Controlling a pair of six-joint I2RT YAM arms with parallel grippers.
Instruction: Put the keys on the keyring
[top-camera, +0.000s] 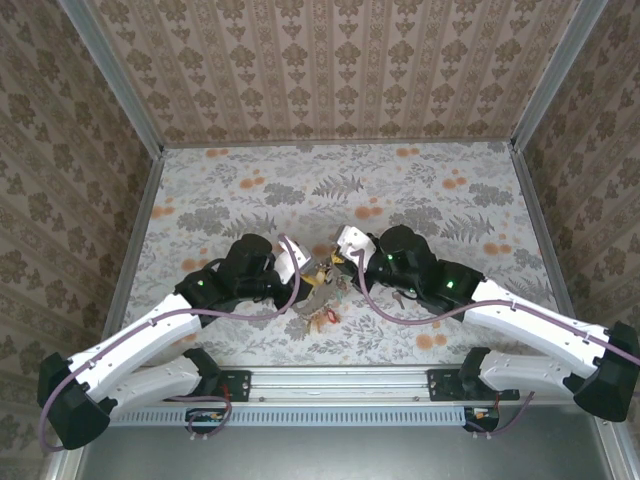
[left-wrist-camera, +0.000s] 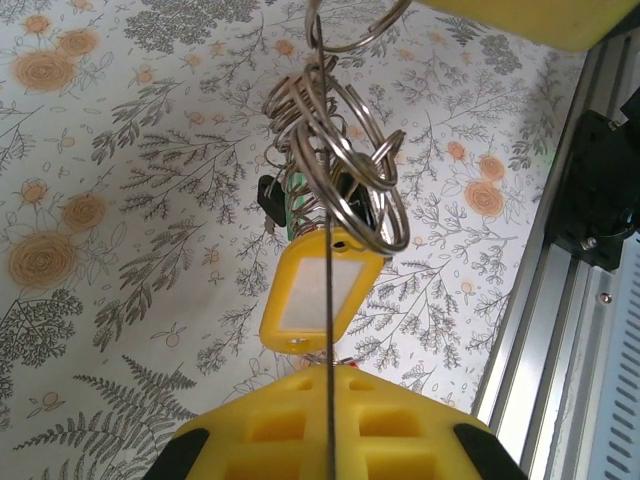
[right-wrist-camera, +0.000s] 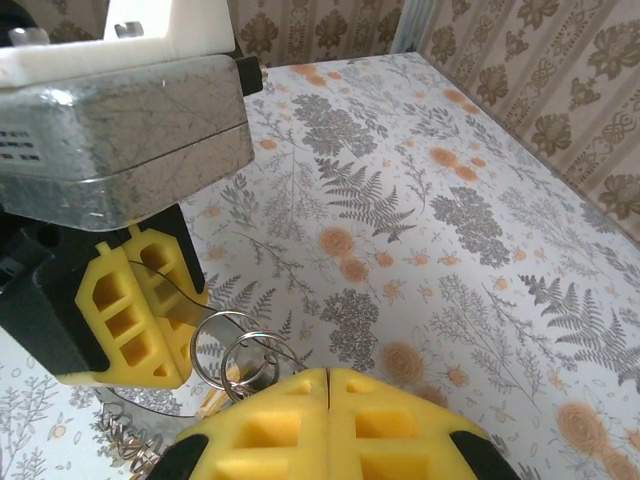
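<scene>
We see both arms meeting at the centre of the floral table (top-camera: 420, 180) in the overhead view, with the keyring (top-camera: 320, 288) and its bunch hanging between them, just below the middle of the frame.

In the left wrist view the left gripper (left-wrist-camera: 330, 372) sits at the bottom centre. Its yellow fingers are pressed together on the keyring, which runs up out of the seam as a thin dark line (we see the loop edge-on). A tangle of split rings (left-wrist-camera: 335, 150) hangs along it in the upper middle, a yellow tag (left-wrist-camera: 300, 300) below them and a dark key (left-wrist-camera: 268, 200) just to their left.

In the right wrist view the right gripper (right-wrist-camera: 328, 378) is clenched, with split rings right at its tip. We cannot tell whether one is pinched.
</scene>
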